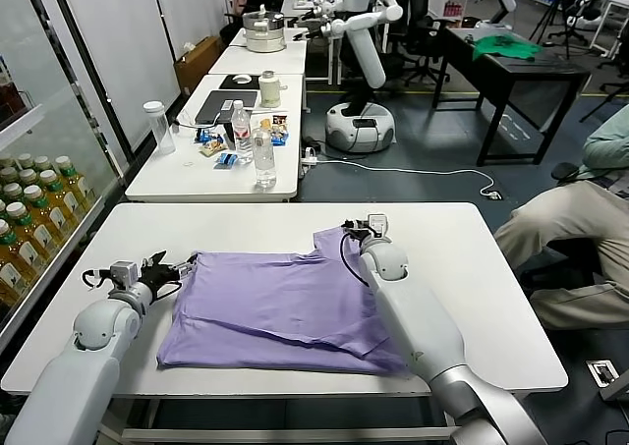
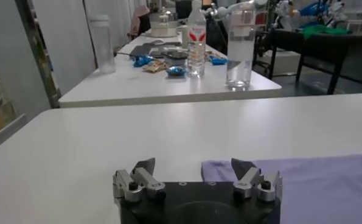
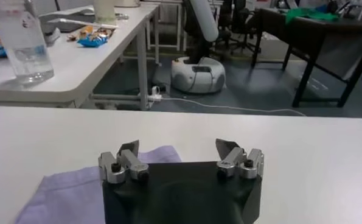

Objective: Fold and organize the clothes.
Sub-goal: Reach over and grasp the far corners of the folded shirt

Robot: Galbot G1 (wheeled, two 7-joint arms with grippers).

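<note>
White table [image 1: 462,258], rumpled lavender T-shirt [image 1: 275,307]

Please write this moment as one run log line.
T-shirt: flat on table | left end effector: open, at sleeve edge | right end effector: open, at far corner

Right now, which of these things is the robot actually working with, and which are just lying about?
In the job:
- lavender T-shirt, spread on the white table
- left gripper, open at its left edge
- right gripper, open at its far right corner

Lying about:
- water bottles
- snack packets
- laptop
- green cloth
</note>
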